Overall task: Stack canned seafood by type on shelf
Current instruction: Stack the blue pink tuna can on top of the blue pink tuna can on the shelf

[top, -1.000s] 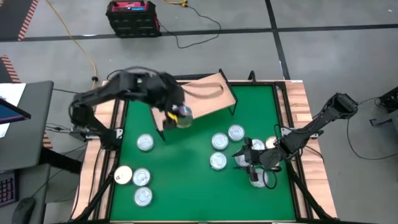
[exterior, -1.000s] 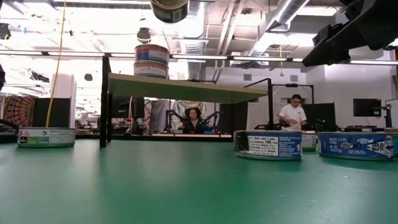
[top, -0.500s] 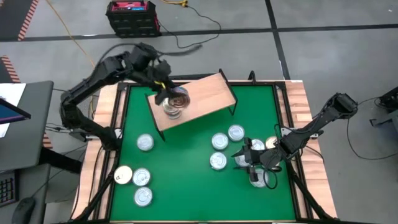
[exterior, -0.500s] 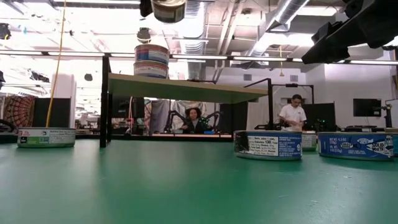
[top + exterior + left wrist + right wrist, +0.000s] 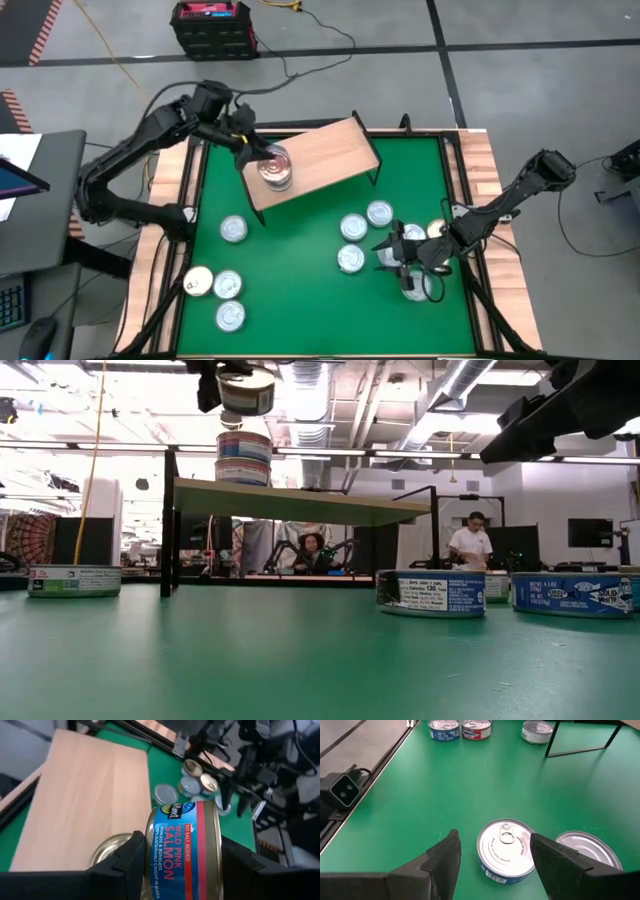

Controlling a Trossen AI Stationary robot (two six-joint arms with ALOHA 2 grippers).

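Note:
My left gripper (image 5: 262, 160) is over the left end of the light-wood shelf (image 5: 325, 155) and is shut on a blue-and-red salmon can (image 5: 182, 852). In the low view the can (image 5: 245, 390) hangs above a stack of cans (image 5: 243, 457) that stands on the shelf; the stack's gold lid (image 5: 111, 851) shows below it. My right gripper (image 5: 494, 836) is open over the table's right part, its fingers well above a silver-lidded can (image 5: 506, 851). My left gripper pinches the salmon can between its two fingers, one on the lid and one on the base. The fingers (image 5: 208, 388) slant down from the table's far left. The can is level, lid up, and clear of the stack below it.
Several cans lie on the green table: one group at the near left (image 5: 228, 285) and one at the right (image 5: 352, 227) around my right gripper. Another silver can (image 5: 587, 851) lies beside the one below the right fingers. People sit beyond the table's far edge.
My left gripper has carried the salmon can from above the table by the shelf's near edge toward the far left, over the shelf's left end. It has rolled on the way and sunk a little, so the can now hangs right above the stack.

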